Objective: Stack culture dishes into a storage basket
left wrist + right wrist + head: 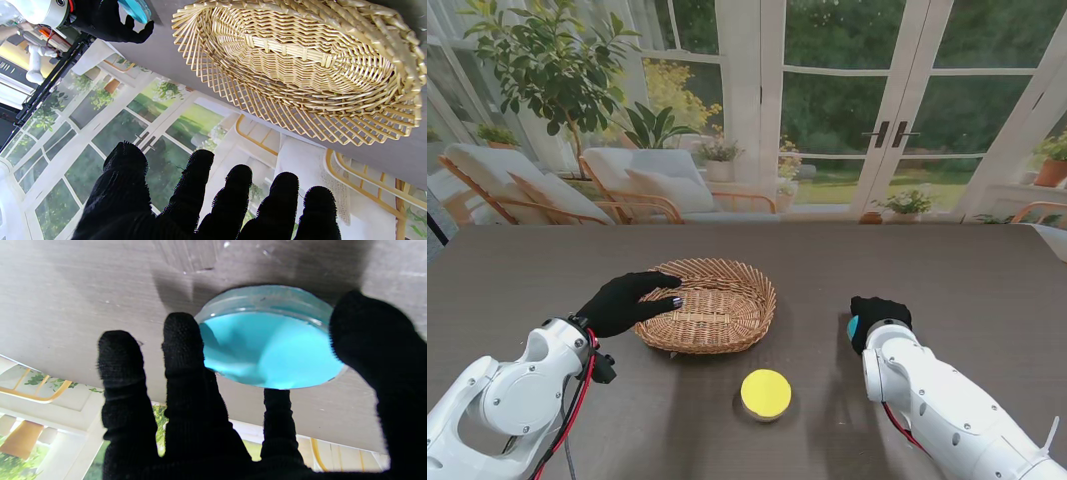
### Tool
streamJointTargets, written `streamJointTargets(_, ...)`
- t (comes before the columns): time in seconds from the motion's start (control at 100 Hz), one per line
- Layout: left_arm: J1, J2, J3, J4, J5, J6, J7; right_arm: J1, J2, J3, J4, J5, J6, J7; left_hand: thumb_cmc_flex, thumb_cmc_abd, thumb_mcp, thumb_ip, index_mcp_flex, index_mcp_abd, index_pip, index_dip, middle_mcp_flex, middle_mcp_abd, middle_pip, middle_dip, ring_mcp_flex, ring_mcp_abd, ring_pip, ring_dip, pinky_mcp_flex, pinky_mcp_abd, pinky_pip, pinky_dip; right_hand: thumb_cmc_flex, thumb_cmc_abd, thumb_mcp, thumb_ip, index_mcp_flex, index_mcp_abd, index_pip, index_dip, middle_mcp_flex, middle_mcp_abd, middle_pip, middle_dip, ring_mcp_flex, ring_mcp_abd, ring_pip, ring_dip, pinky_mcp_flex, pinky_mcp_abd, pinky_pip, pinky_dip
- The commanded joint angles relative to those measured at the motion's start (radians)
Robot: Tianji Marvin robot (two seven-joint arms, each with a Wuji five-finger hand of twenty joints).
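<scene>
An oval wicker basket point(712, 308) sits in the middle of the table with nothing inside it; the left wrist view shows its woven wall point(300, 66). A yellow culture dish point(766, 393) lies nearer to me than the basket. My right hand point(879, 316) is to the right of the basket, shut on a blue culture dish point(853, 327). In the right wrist view the thumb and fingers point(183, 340) press on the rim of the blue dish point(270, 346), low over the table. My left hand point(630, 301) is open at the basket's left rim, its fingers point(200, 173) spread and holding nothing.
The dark wood-grain table point(967, 280) stretches out on every side of the basket. Glass doors, lounge chairs and potted plants stand beyond its far edge. Both white forearms come in from the near corners.
</scene>
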Motion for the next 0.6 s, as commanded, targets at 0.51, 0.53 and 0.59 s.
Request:
streamJointTargets(0.51,0.007,-0.002,-0.006,-0.008,-0.001,-0.003,-0.019,-0.152,0.008,0.147,-0.262,-0.095,-0.158,0.11,0.026,0.038,-0.011,0.033,0.018,0.001,0.002,0.002,0.016,0.008,-0.006,0.005,0.028,0.02,0.005,0.0,0.001,0.007,0.003,0.012,0.091,0.067,0.125,0.062,0.067,-0.003,0.078,-0.009,0.059,-0.054,0.071,0.038,0.015,0.005,0.009,0.021,-0.018,0.037,0.042,-0.021)
streamJointTargets(0.53,0.007,-0.002,-0.006,-0.008,-0.001,-0.003,-0.019,-0.157,0.008,0.15,-0.273,-0.097,-0.164,0.116,0.026,0.038,-0.011,0.033,0.017,0.002,0.002,0.002,0.015,0.008,-0.007,0.005,0.028,0.02,0.005,0.0,0.001,0.007,0.003,0.012,0.091,0.067,0.124,0.062,0.067,-0.003,0.078,-0.009,0.057,-0.054,0.07,0.038,0.012,0.004,0.008,0.021,-0.019,0.036,0.042,-0.021)
streamJointTargets(0.59,0.008,-0.002,-0.007,-0.008,-0.002,-0.003,-0.019,-0.174,0.009,0.162,-0.309,-0.101,-0.185,0.131,0.027,0.038,-0.01,0.033,0.017,0.003,0.002,0.002,0.015,0.007,-0.006,0.005,0.028,0.019,0.005,0.0,0.001,0.008,0.002,0.012,0.091,0.07,0.12,0.063,0.067,-0.003,0.078,-0.01,0.053,-0.051,0.068,0.038,0.01,0.005,0.01,0.022,-0.022,0.034,0.044,-0.02)
